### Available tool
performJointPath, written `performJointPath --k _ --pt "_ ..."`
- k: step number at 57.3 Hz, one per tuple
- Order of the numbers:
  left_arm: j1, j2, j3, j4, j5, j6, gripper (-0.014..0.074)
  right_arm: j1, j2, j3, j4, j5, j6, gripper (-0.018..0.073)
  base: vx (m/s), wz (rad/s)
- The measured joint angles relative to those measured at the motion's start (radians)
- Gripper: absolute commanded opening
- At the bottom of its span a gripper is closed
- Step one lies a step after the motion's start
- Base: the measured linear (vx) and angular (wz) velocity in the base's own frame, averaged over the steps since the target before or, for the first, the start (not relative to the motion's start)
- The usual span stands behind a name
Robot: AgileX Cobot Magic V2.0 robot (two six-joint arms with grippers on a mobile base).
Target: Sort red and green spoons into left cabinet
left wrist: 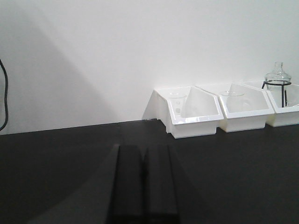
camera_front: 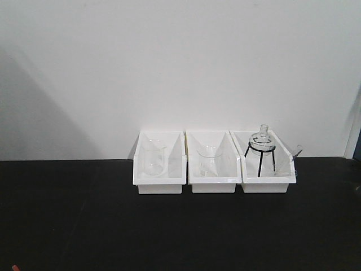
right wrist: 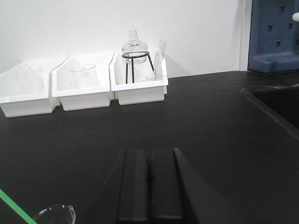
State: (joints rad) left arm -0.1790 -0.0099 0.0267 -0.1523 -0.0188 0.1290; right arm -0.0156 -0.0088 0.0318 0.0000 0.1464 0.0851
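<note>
My left gripper (left wrist: 144, 148) is shut and empty, low over the black table (left wrist: 70, 154). My right gripper (right wrist: 149, 151) is also shut and empty over the table. A thin bright green handle, the green spoon (right wrist: 16, 207), crosses the bottom left corner of the right wrist view beside a glass rim (right wrist: 53, 213); its bowl is out of view. A tiny red tip (camera_front: 15, 267) shows at the bottom left edge of the front view; I cannot tell whether it is the red spoon. The grey left cabinet is out of view. Neither gripper shows in the front view.
Three white open-front bins (camera_front: 159, 182) stand in a row at the wall, holding beakers and a flask on a black tripod (camera_front: 263, 148). A sunken sink (right wrist: 280, 105) and a blue rack (right wrist: 275, 35) lie to the right. A dark cable (left wrist: 3, 93) hangs at the far left.
</note>
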Motion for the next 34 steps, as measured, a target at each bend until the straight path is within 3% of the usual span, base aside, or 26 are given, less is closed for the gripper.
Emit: performJointPath --k 34 --pt "0.000 0.000 0.000 0.000 0.000 0.000 -0.0001 0.000 0.000 0.000 0.000 0.000 0.000 -0.0004 0.00 0.00"
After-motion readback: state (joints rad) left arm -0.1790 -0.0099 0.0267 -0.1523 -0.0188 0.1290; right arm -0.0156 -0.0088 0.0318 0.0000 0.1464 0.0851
